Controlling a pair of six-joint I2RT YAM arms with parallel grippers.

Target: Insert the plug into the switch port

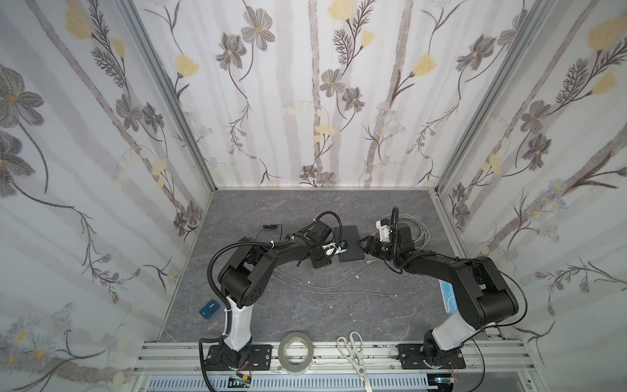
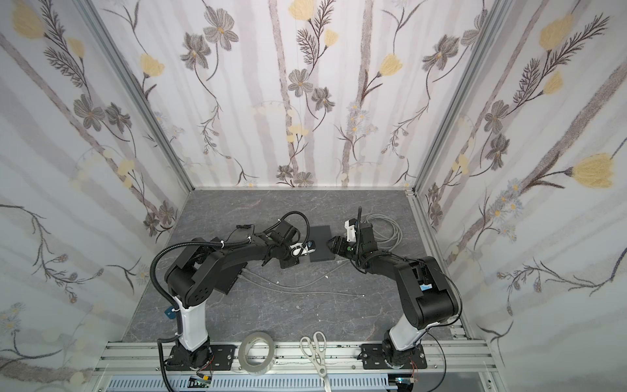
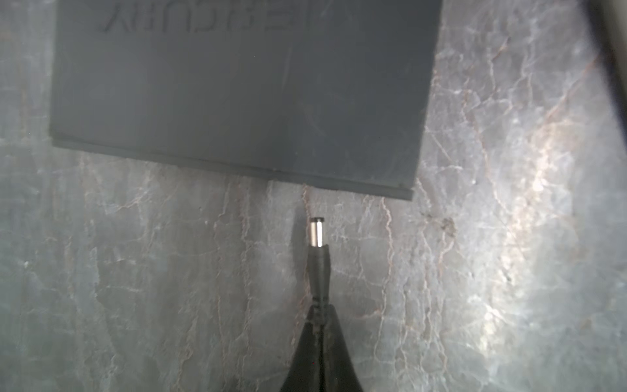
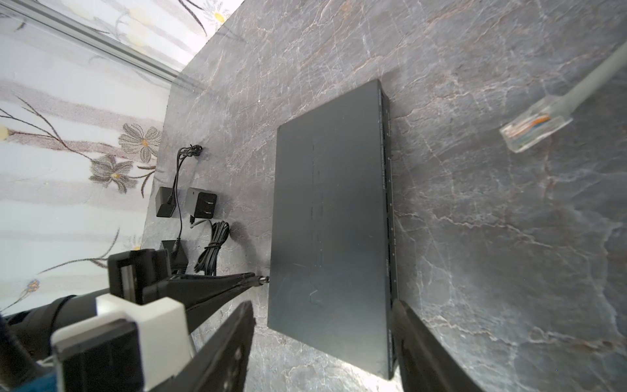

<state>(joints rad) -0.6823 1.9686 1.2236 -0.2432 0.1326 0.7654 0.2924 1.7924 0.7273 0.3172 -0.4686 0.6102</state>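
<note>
The switch (image 1: 351,244) (image 2: 320,246) is a flat dark grey box on the marbled floor. My left gripper (image 3: 319,307) (image 1: 341,252) is shut on the black boot of a barrel plug (image 3: 317,233). The plug's silver tip points at the switch's edge (image 3: 339,185), with a short gap between them. In the right wrist view the plug tip (image 4: 263,280) sits close to the switch's side. The port itself is hidden. My right gripper (image 4: 322,304) (image 1: 364,245) is open. Its fingers (image 4: 237,339) straddle the switch's near end (image 4: 332,220).
A clear network plug (image 4: 534,130) on a grey cable lies beside the switch, and coiled grey cable (image 1: 415,230) is behind the right arm. Black power adapters (image 4: 200,203) sit by the left wall. Tape roll (image 1: 295,353), scissors (image 1: 353,353) and blue box (image 1: 209,309) are at the front.
</note>
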